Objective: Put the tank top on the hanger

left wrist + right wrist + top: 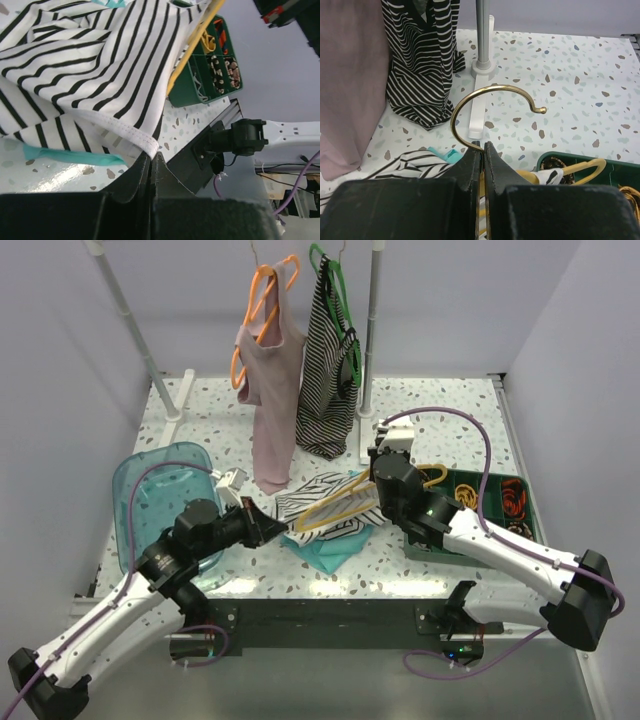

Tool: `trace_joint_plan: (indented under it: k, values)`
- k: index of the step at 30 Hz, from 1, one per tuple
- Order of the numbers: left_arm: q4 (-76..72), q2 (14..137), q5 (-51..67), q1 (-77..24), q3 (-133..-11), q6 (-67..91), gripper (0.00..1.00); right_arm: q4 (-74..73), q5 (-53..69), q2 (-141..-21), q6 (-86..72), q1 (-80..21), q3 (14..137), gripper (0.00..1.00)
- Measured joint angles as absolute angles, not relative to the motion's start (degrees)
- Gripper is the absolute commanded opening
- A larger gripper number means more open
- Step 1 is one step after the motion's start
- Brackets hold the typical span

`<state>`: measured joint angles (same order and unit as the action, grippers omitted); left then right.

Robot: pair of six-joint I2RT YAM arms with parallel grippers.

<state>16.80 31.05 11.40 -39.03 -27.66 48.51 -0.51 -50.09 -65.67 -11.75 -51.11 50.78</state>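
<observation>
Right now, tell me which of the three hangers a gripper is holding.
The yellow hanger: the right gripper is shut at the base of its metal hook. The orange hanger and green hanger hang at the back, untouched.

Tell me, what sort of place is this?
Probably a robot test cell staged as a laundry corner: plain walls around a speckled table, a pink top and a striped top hanging by a white rack post, a green tray of small items.

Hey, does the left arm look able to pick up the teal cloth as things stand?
Probably not. The left gripper is shut on the tank top by its hem, and the teal cloth lies mostly under that top; it would have to let go first.
</observation>
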Motion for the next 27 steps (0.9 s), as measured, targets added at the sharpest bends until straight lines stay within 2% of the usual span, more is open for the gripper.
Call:
trace_joint_plan:
  k: [18, 27]
  values:
    - [-11.18, 43.48, 21.21, -39.03, -28.97, 56.51, 0.02, -0.56, -53.65, -67.29, -12.97, -51.96, 52.60, 0.00]
    - [-7.29, 45.84, 16.08, -39.03, -31.16, 51.86, 0.05, -2.33, -53.45, -66.72, -14.39, -52.12, 54.08, 0.00]
